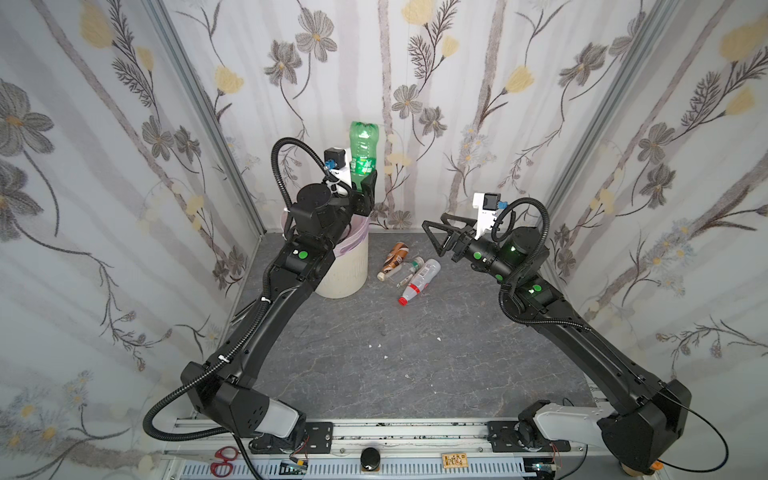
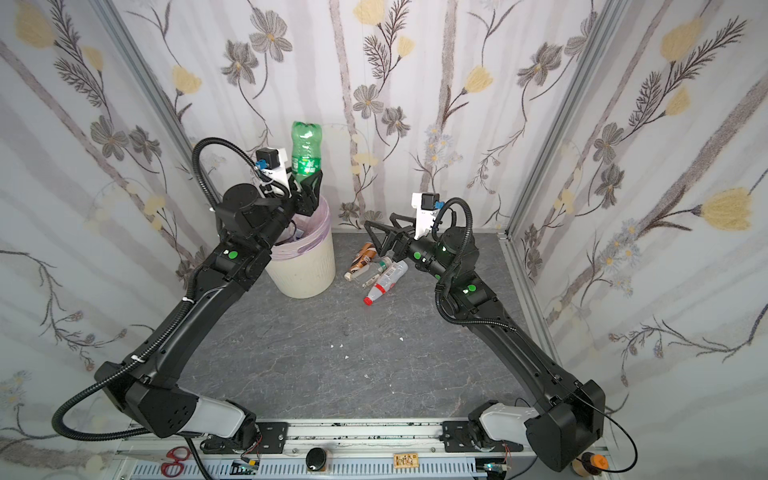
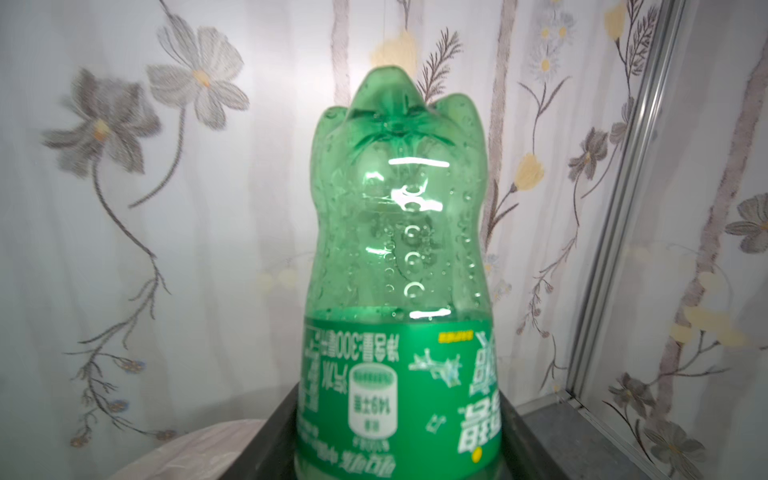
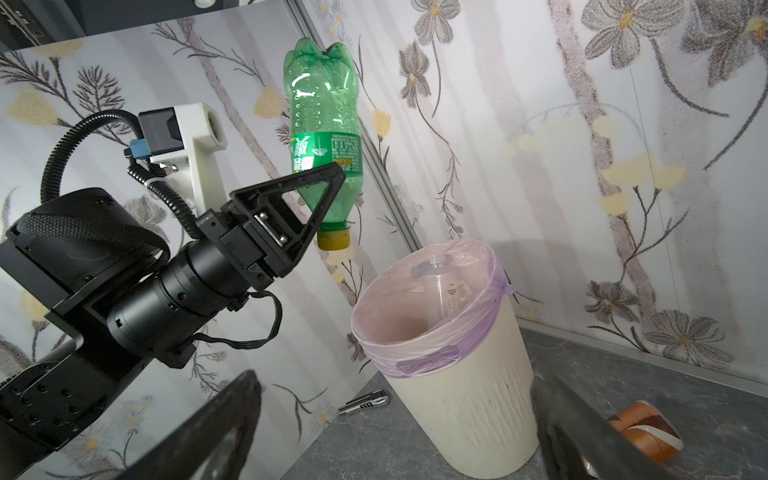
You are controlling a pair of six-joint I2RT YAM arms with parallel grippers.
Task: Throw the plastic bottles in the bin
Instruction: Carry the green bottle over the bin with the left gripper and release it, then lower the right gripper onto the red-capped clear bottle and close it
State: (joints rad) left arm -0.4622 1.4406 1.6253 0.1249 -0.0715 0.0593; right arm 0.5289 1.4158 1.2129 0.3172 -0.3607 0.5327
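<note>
The ribbed cream bin (image 1: pixel 347 272), lined with a thin lilac bag, stands on the grey stone-patterned table (image 1: pixel 374 357). The left arm reaches up beside it, and the left gripper (image 1: pixel 365 183) clamps a dimpled green bottle (image 1: pixel 364 149) cap-down above the bin. The right gripper (image 1: pixel 435 235) hangs wide open and empty near three bottles (image 1: pixel 411 272) lying beside the bin.

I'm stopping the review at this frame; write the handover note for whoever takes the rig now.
Left gripper: shut on the green bottle, cap down, raised at the rim of the bin.
Right gripper: open, empty, raised near the loose bottles.
Done: a clear bottle lies in the bin.
Left: drop the green one; then the coffee bottle, the green-capped bottle and the red-capped bottle.
</note>
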